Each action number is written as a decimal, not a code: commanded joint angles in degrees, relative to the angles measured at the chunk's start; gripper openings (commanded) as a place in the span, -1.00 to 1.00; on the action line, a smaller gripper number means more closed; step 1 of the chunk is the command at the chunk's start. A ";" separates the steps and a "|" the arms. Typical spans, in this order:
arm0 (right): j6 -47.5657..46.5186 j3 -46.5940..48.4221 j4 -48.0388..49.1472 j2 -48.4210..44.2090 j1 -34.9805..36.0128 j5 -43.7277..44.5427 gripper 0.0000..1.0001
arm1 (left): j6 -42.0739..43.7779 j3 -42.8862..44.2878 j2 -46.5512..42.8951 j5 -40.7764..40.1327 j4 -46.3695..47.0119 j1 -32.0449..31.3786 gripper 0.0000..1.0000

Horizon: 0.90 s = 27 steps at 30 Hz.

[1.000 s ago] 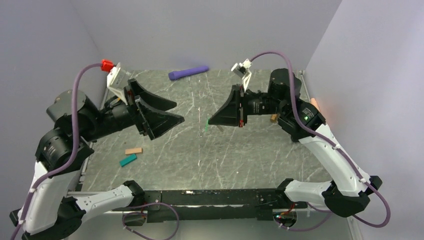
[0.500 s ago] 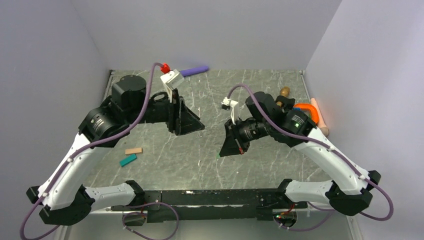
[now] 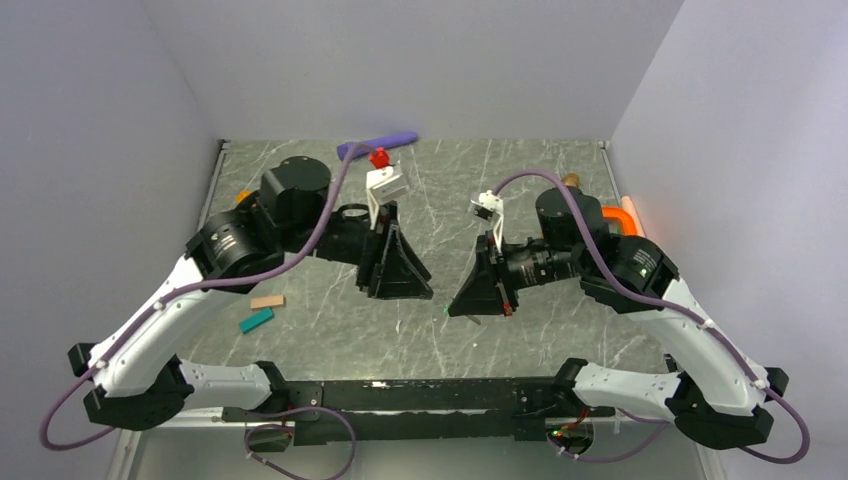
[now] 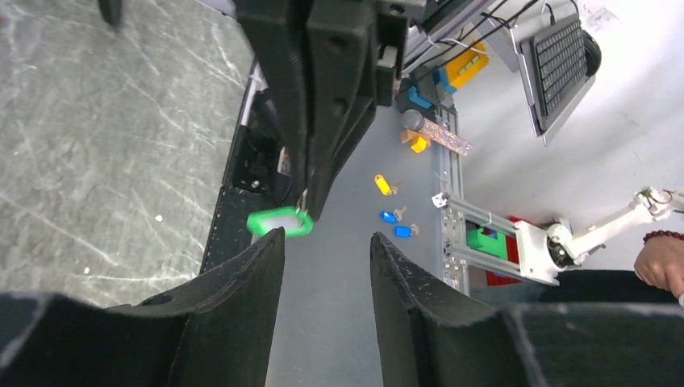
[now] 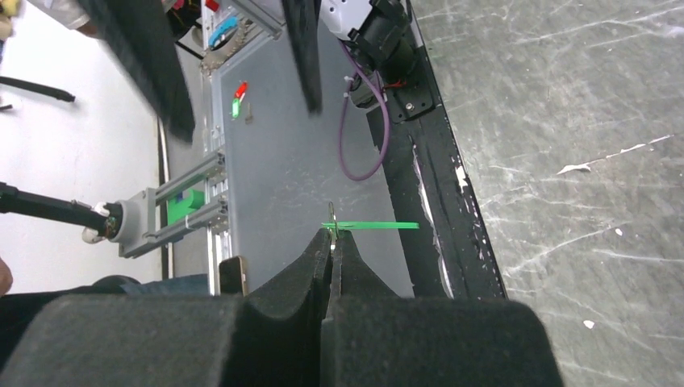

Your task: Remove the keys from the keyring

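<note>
The grey marbled table (image 3: 330,330) carries both arms, the left arm (image 3: 240,250) and the right arm (image 3: 630,270) bent inward so their tools face each other near the middle, close to the near edge. The left gripper (image 3: 420,290) is parted to a moderate gap; in its wrist view the two dark fingers (image 4: 242,306) frame clear space and hold nothing. The right gripper (image 3: 452,311) is pinched fully together, its fingertips (image 5: 319,250) clamped on a thin metal bit from which the keyring's tag hangs. A purple rod (image 3: 378,146) lies at the far edge of the table, well apart from both tools. An orange thing (image 3: 610,212) shows partly behind the right arm at the right edge; what it is cannot be told. A teal block (image 3: 256,320) and a tan block (image 3: 267,301) lie near each other on the left, beside the left arm. The keyring's tag, a tiny bright-green oblong, hangs at the tip of the right gripper above the table, just beyond the left gripper's fingers and not between them; from the right wrist it shows edge-on as a thin green line.
</note>
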 commanded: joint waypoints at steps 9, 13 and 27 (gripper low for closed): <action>-0.55 3.75 3.47 1.08 0.28 -1.96 -1.00 | 0.38 4.11 5.16 -0.60 1.90 -4.41 -0.16; -0.59 4.02 3.34 0.96 0.29 -2.05 -1.00 | 1.02 4.65 5.76 -1.71 0.95 -4.51 -0.22; -1.42 5.62 2.36 0.64 0.28 -0.78 -1.00 | 1.53 6.03 7.43 -2.34 -1.62 -5.17 -0.40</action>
